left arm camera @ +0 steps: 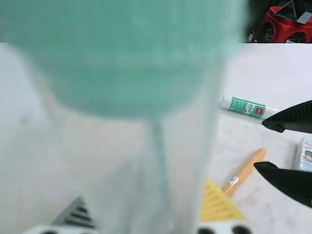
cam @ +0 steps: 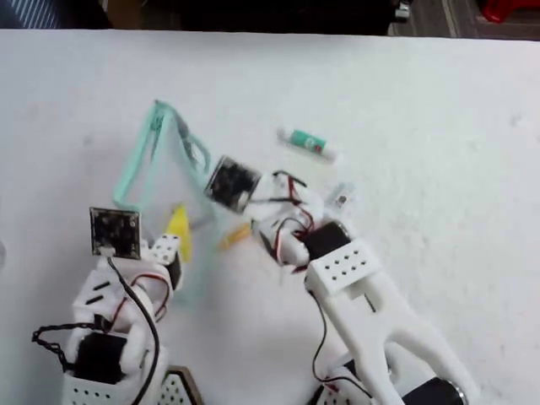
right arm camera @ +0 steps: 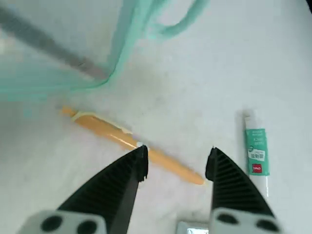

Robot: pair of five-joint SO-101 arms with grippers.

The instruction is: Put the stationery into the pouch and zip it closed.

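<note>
One pouch, one pen, one glue stick and one small white block lie on the white table, with two pincers over them.

In the lower left of the high view, the left pincer sits at the pouch's near edge. Whether it grips the pouch cannot be told. The pouch is clear with teal trim. It stands left of centre, with its teal rim spread open and reaching toward the upper left.

Just right of the pouch, near the centre, the orange pen lies slanted on the table, outside the pouch.

The right pincer hangs over the pen with its black jaws apart at a middling width, holding nothing. In the right wrist view the pen runs crosswise under one fingertip, and its end reaches into the gap.

Right of centre and higher in the high view, the glue stick lies apart from both pincers. The white block lies below it, beside the right arm.
</note>
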